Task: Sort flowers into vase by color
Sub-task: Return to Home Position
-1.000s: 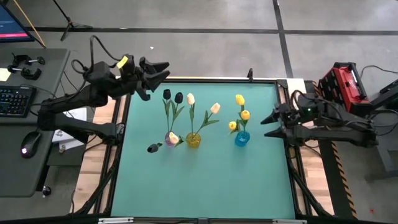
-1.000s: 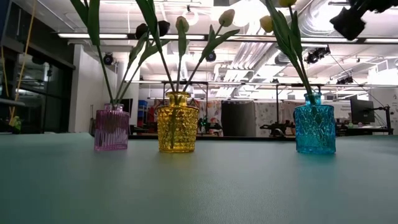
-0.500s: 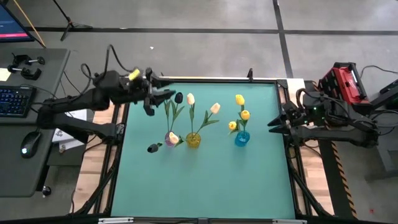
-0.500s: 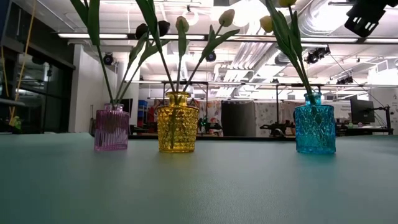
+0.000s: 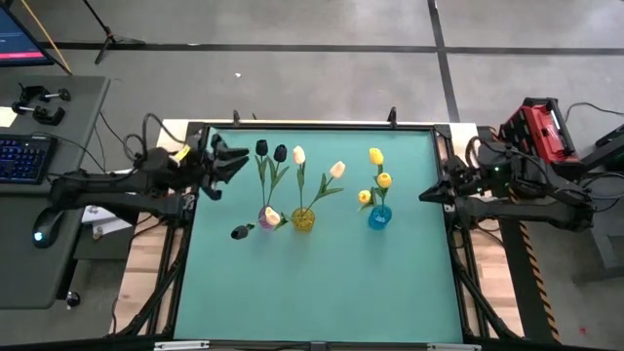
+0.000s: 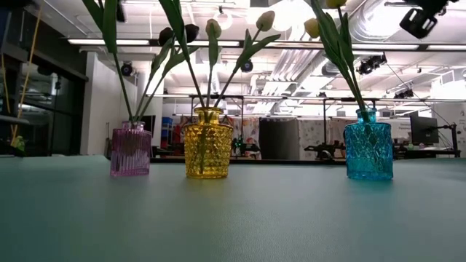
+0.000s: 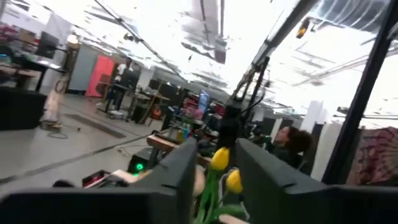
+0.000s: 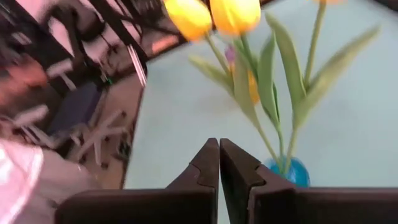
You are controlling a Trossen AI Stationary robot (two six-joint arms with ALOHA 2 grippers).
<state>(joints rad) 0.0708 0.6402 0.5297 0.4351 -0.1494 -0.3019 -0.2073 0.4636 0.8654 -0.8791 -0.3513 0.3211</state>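
Note:
Three glass vases stand in a row mid-table: purple (image 5: 267, 216), yellow (image 5: 303, 220) and blue (image 5: 379, 216). Black flowers (image 5: 261, 147) rise from the purple vase, and another black head (image 5: 240, 232) droops beside it. Cream flowers (image 5: 336, 169) stand in the yellow vase and yellow flowers (image 5: 375, 155) in the blue one. My left gripper (image 5: 232, 164) hovers open at the table's left edge, holding nothing, left of the black flowers. My right gripper (image 5: 423, 196) is shut and empty at the right edge, right of the blue vase (image 8: 287, 171).
A desk with a keyboard (image 5: 21, 156) and mouse lies beyond the table's left side. A red case (image 5: 541, 127) sits beyond the right side. Bare green tabletop (image 5: 322, 292) stretches from the vases to the near edge.
My left gripper has dropped lower and drawn back from the table's far left corner toward its left edge. My right gripper has shut, its two spread fingers coming together, staying at the right edge. The flowers and vases have not moved.

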